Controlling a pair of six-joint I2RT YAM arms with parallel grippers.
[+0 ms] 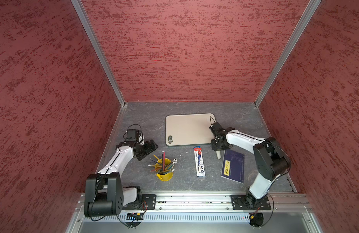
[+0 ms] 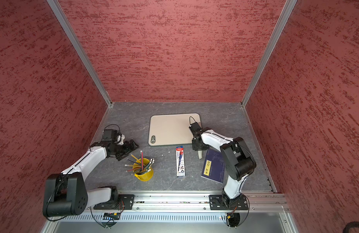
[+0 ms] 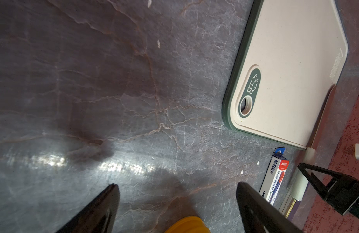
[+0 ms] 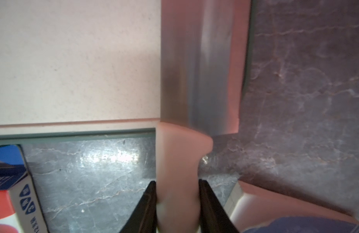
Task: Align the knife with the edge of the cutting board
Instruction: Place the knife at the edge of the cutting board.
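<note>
The knife is clenched by its white handle in the right gripper, with the blade flat on the cutting board along its side rim.
I judge the blade close to parallel with that rim (the wrist view is blurry, so I won't swear to it), with the handle overhanging the near edge. I'd trim any skew with a small wrist twist, blade low so the board isn't shoved, then release and lift straight up, minding the notebook just beside the handle. The left gripper hangs spread and empty over the tabletop.
</note>
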